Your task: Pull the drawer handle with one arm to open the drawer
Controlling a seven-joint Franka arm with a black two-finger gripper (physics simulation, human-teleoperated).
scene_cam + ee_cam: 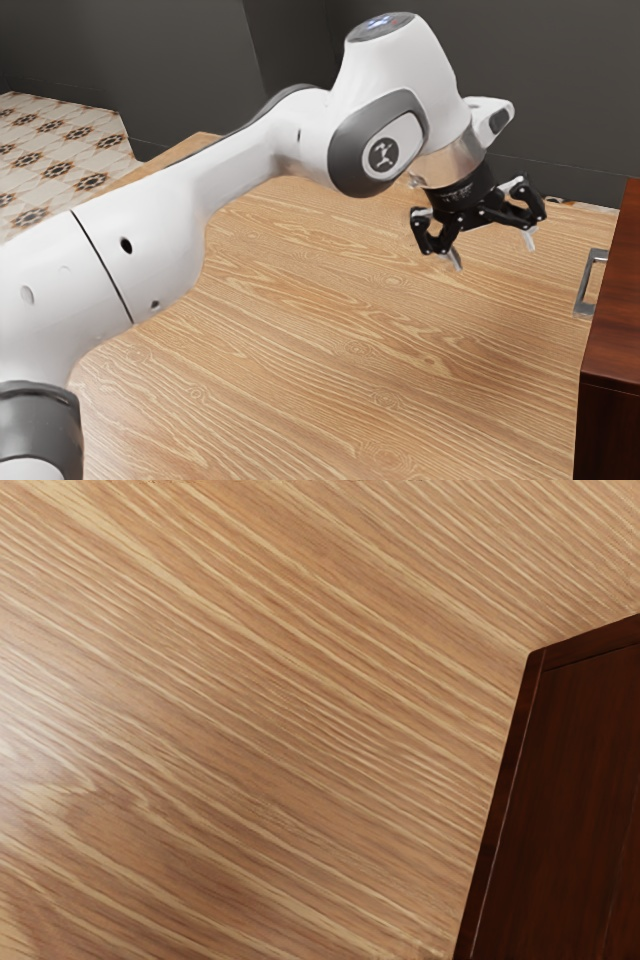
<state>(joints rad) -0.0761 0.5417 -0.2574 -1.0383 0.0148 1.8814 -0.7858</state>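
Above the light oak-grain table (330, 340), the black two-finger gripper (490, 250) hangs with jaws apart, near the grey metal handle (590, 283) on the dark-brown wooden drawer cabinet (612, 330), so reaching, grasping and pulling apparently all remain.

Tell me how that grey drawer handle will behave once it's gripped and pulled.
The handle looks like a squared metal bar, so probably rigid under a pull. Its smooth grey finish may slip in the claw, which is open. The dark wooden cabinet looks solid, so it likely stays put rather than tips.
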